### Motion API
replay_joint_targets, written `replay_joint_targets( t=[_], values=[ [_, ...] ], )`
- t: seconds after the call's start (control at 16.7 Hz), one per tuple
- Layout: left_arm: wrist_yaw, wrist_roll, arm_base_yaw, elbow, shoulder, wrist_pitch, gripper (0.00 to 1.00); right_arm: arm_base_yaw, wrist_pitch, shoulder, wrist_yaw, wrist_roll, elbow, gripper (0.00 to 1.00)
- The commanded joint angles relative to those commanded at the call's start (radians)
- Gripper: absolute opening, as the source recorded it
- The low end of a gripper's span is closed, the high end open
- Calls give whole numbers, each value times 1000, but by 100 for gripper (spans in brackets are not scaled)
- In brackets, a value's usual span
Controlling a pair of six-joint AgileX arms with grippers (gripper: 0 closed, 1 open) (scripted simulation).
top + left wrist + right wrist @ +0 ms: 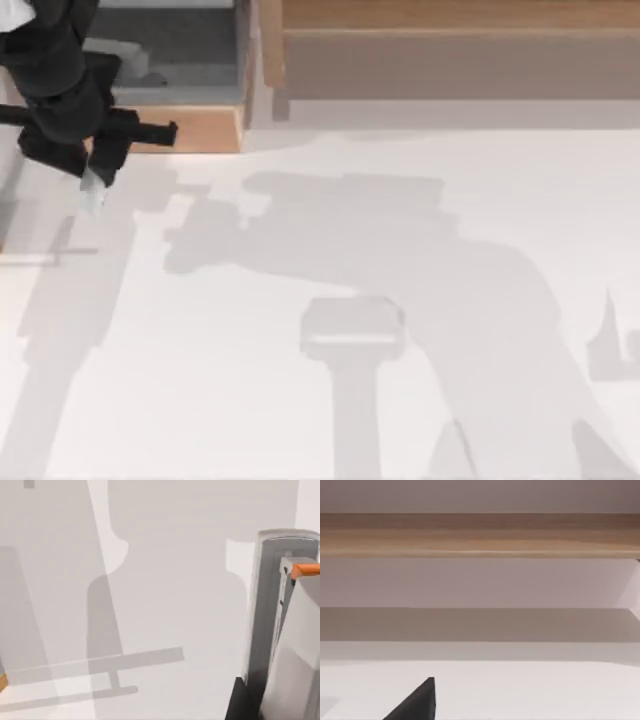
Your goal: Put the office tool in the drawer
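The drawer (200, 130) stands open at the back left, a light-wood box with a grey inside and a plain wooden front panel. My left gripper (96, 160) hangs at the left end of that front panel, shut on the office tool (92, 188), whose white tip sticks out below the black fingers over the table. In the left wrist view the office tool (270, 605) is a white rounded bar with a dark slot along its length, above the bare tabletop. A black wedge of my right gripper (417, 702) points towards the shelf.
A long wide wooden shelf (450, 40) runs along the back to the right of the drawer, and the shelf (480, 532) spans the right wrist view. A pale shape (128, 58) lies in the drawer beside the arm. The white table (300, 420) carries arm shadows.
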Motion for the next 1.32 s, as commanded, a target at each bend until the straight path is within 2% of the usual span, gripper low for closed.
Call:
replay_joint_targets(
  t=[0.42, 0.78, 1.08, 1.32],
  values=[
    [-29, 183, 236, 375, 82, -126, 0, 0, 0, 0, 0, 0, 0, 100],
    [-36, 272, 439, 646, 304, -240, 0, 0, 0, 0, 0, 0, 0, 100],
    [-5, 307, 485, 806, 511, -342, 0, 0, 0, 0, 0, 0, 0, 100],
    [14, 326, 490, 881, 587, -423, 0, 0, 0, 0, 0, 0, 0, 100]
  ],
)
